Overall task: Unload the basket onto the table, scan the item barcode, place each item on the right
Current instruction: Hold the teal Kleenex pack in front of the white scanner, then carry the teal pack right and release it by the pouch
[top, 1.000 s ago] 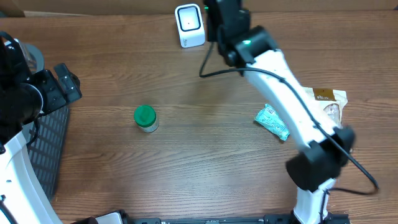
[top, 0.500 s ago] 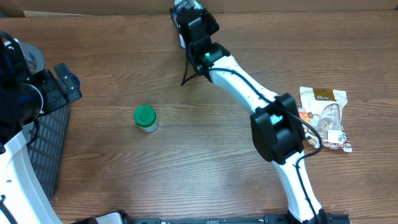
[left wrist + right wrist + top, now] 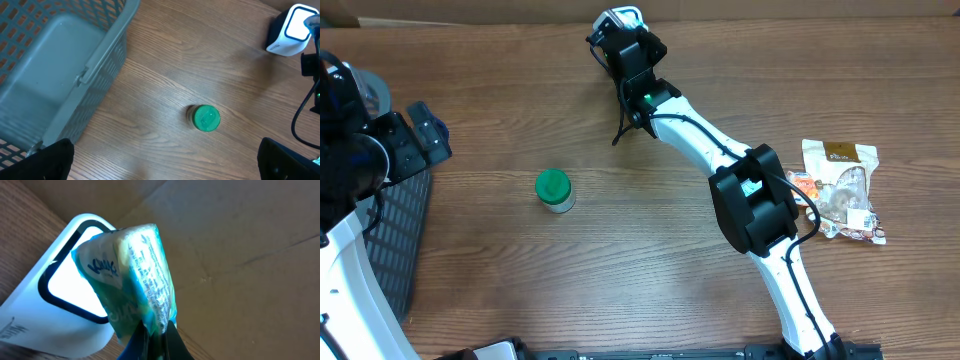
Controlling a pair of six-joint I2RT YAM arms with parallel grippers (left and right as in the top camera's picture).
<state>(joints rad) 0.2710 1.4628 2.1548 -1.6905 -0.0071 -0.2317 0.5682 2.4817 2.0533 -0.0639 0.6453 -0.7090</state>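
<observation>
My right gripper (image 3: 156,335) is shut on the lower edge of a teal and white tissue packet (image 3: 130,275). It holds the packet upright close in front of the lit window of the white scanner (image 3: 60,305). From overhead, the right gripper (image 3: 620,42) sits at the table's back edge and covers most of the scanner (image 3: 623,14). The packet itself is hidden there. My left gripper (image 3: 162,165) hangs open above bare wood at the left, nothing between its fingers.
A green-lidded jar (image 3: 554,189) stands left of centre on the table. A grey basket (image 3: 60,75) sits at the left edge. Snack bags (image 3: 840,190) lie at the right beside my right arm. A cardboard wall (image 3: 240,240) rises behind the scanner.
My right gripper has swung left along the back edge with the packet, from right of the scanner to in front of its window. The left arm has not moved.
</observation>
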